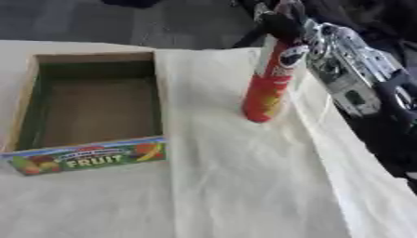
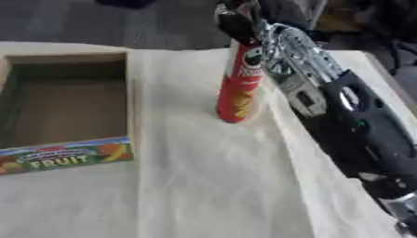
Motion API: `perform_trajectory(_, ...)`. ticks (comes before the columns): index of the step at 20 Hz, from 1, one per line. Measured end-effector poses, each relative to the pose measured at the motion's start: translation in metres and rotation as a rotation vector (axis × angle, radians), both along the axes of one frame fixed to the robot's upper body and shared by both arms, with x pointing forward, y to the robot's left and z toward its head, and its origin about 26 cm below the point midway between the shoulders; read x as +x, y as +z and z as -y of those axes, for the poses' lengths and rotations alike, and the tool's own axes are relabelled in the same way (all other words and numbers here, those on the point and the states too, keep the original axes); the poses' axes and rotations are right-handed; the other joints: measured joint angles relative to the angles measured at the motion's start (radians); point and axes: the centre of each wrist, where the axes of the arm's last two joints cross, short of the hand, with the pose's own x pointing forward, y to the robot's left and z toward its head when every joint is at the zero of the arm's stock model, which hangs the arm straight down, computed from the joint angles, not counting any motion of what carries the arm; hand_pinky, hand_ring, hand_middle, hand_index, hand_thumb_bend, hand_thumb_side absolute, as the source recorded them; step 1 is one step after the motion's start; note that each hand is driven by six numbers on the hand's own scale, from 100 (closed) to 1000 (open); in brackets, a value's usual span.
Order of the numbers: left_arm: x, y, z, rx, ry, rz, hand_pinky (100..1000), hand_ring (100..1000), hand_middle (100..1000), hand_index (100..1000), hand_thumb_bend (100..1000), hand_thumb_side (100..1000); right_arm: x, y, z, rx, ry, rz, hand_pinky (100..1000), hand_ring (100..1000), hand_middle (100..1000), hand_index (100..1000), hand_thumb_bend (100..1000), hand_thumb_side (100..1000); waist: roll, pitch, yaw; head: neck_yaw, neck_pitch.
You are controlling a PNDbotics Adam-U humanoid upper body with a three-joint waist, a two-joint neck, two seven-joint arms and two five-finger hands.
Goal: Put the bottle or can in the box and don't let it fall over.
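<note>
A tall red chip can stands slightly tilted on the cream cloth, right of the box. My right hand comes in from the upper right and has its fingers curled round the can's top end. The open cardboard box with a "FRUIT" label on its front wall lies at the left, with nothing inside. The can's base is on or just above the cloth; I cannot tell which. My left hand shows in neither view.
My right forearm, silver and black, runs along the cloth's right side. The cream cloth covers the table. Beyond the far edge lies dark floor.
</note>
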Motion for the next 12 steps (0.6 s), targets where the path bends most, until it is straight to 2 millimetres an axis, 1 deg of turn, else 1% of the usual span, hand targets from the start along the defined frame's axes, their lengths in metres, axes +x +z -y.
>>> perform_trajectory(3, 0.0000, 0.0000, 0.0000, 0.000, 0.001, -0.001, 513, 874, 842, 808, 176, 863, 0.0001, -0.0003, 0.0002, 0.002, -0.005, 0.003, 836, 950, 980, 966, 100, 1000, 0.001, 0.000, -0.002, 0.000, 0.000)
perform_trajectory(5, 0.0000, 0.0000, 0.0000, -0.001, 0.002, -0.002, 513, 874, 842, 808, 176, 863, 0.0003, -0.0004, 0.0004, 0.002, -0.009, 0.005, 828, 944, 963, 965, 100, 1000, 0.002, 0.000, -0.002, 0.000, 0.000)
perform_trajectory(6, 0.0000, 0.0000, 0.0000, -0.001, 0.002, -0.002, 513, 874, 842, 808, 176, 864, 0.0006, -0.0005, 0.0008, 0.003, -0.011, 0.004, 811, 926, 932, 964, 100, 1000, 0.002, 0.000, -0.002, 0.000, 0.000)
perform_trajectory(12, 0.0000, 0.0000, 0.0000, 0.001, 0.001, -0.004, 512, 875, 842, 808, 178, 868, 0.0011, -0.0006, 0.0017, -0.001, -0.018, 0.006, 759, 900, 927, 949, 100, 1000, 0.002, 0.000, -0.002, 0.001, 0.000)
